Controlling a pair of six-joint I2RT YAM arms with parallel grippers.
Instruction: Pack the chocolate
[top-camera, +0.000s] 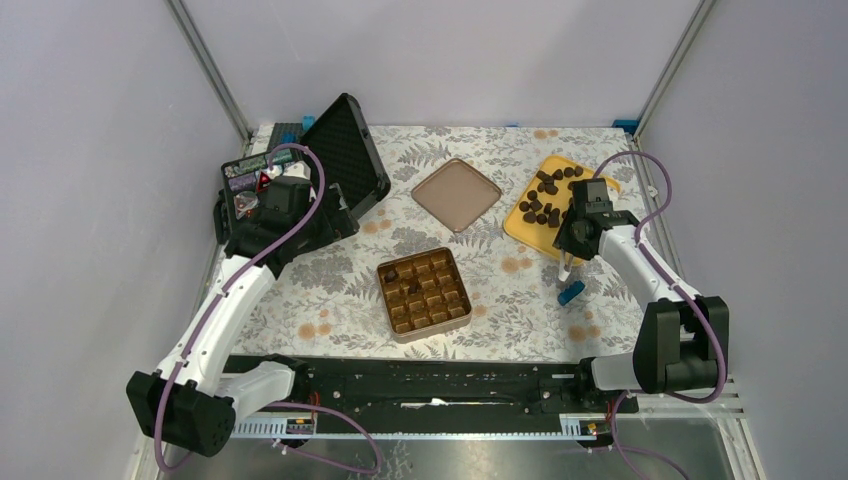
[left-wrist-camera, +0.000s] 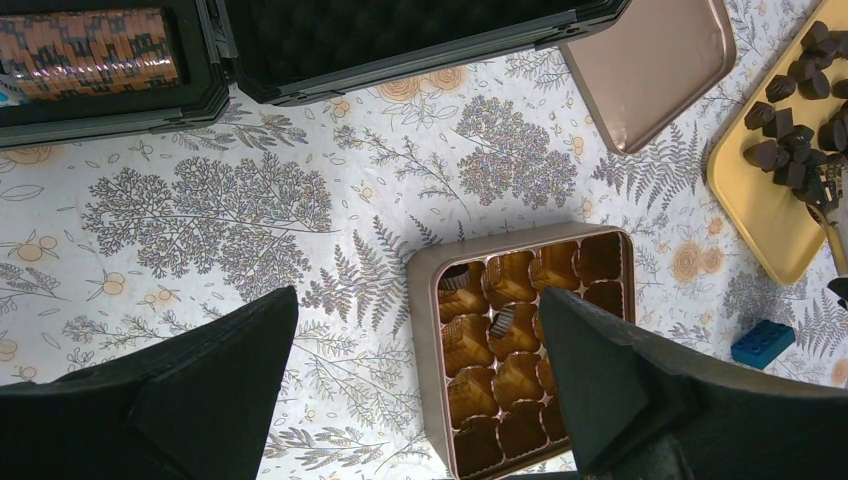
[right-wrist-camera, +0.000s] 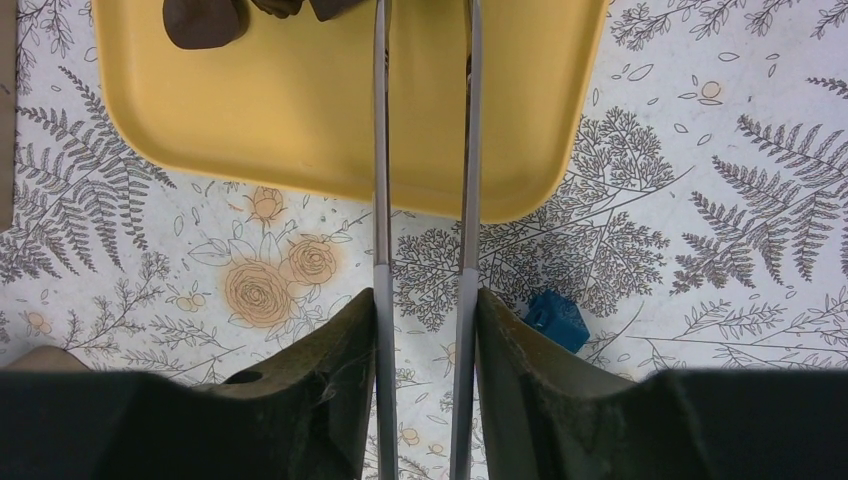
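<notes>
Several dark chocolate pieces (top-camera: 545, 195) lie on a yellow tray (top-camera: 520, 228), also in the right wrist view (right-wrist-camera: 205, 20) and the left wrist view (left-wrist-camera: 790, 150). The golden gridded tin (top-camera: 384, 296) holds two pieces (left-wrist-camera: 455, 277) in its far left cells. My right gripper (right-wrist-camera: 425, 295) is shut on metal tongs (right-wrist-camera: 381, 150) whose blades reach over the tray (right-wrist-camera: 280, 110); their tips are out of view. It hangs over the tray's near edge (top-camera: 574, 230). My left gripper (left-wrist-camera: 420, 380) is open and empty, high above the cloth, left of and behind the tin.
The flat brown lid (top-camera: 457, 193) lies behind the tin. An open black foam-lined case (top-camera: 345, 150) stands at the back left, near my left wrist. A small blue brick (top-camera: 570, 293) lies on the cloth just in front of the tray, also in the right wrist view (right-wrist-camera: 557, 318).
</notes>
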